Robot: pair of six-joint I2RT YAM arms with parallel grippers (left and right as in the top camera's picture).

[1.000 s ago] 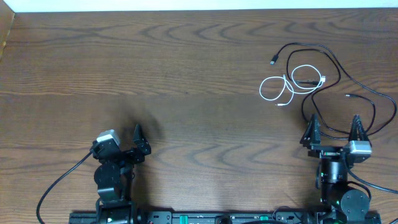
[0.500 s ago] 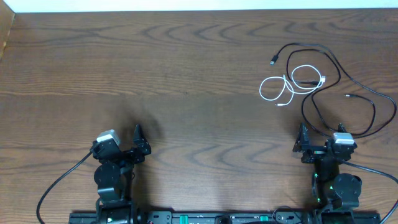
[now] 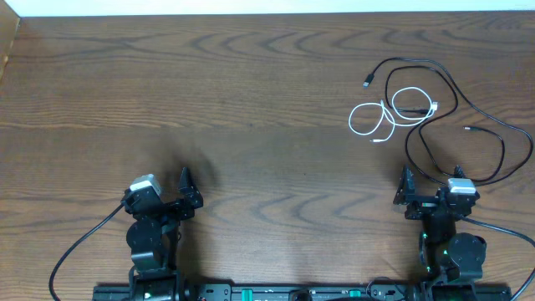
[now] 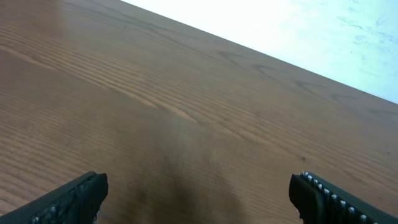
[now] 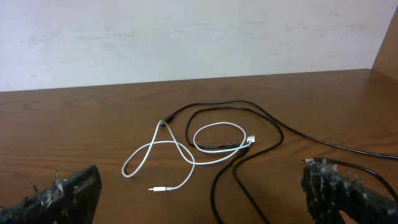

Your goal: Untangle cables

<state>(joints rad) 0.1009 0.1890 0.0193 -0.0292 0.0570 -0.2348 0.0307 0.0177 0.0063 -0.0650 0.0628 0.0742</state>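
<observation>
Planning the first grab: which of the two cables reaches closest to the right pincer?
The long thin black cable: its loop runs down beside the right pincer, while the short white cable lies coiled farther away.

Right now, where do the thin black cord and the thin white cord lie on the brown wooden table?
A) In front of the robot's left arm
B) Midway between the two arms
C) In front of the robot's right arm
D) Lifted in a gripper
C: the long thin black cord and the shorter thin white cord lie together on the brown wooden table, just beyond the open, empty right gripper.
</observation>
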